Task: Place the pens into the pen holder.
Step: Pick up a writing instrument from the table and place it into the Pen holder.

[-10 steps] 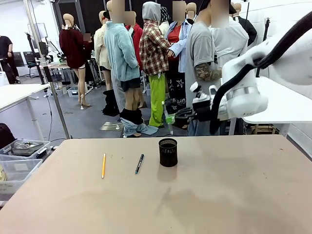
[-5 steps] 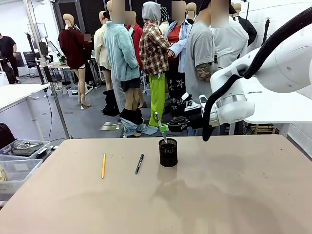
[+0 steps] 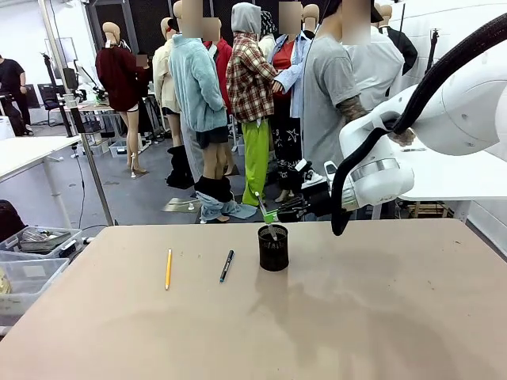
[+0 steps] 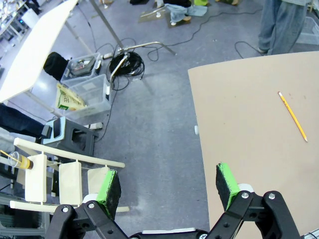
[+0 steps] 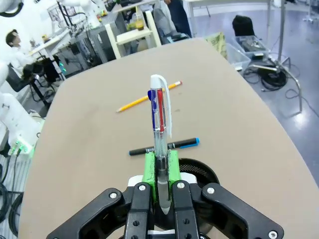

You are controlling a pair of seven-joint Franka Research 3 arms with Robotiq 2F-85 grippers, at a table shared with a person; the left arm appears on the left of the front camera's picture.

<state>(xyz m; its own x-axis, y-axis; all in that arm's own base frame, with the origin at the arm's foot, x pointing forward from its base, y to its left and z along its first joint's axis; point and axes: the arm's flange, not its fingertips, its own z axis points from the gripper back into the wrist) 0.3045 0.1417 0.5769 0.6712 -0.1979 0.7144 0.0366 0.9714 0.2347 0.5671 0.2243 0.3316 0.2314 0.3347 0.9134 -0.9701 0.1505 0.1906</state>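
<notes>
Gripping the whitish clear plastic pen low on its barrel between clenched green pads, the right gripper holds it tilted in the mouth of the small black mesh pen holder. The pen's lower tip is already inside the holder. Released at this slant or off-centre, it could catch the rim, tip the light holder, or bounce out onto the beige table top.

A black pen with a blue cap lies near the holder, and a yellow wooden pencil lies farther out on the same side. Nothing blocks the holder's mouth. A person stands beyond the holder. The left gripper hangs spread and empty, well apart from the holder past the table's edge.
</notes>
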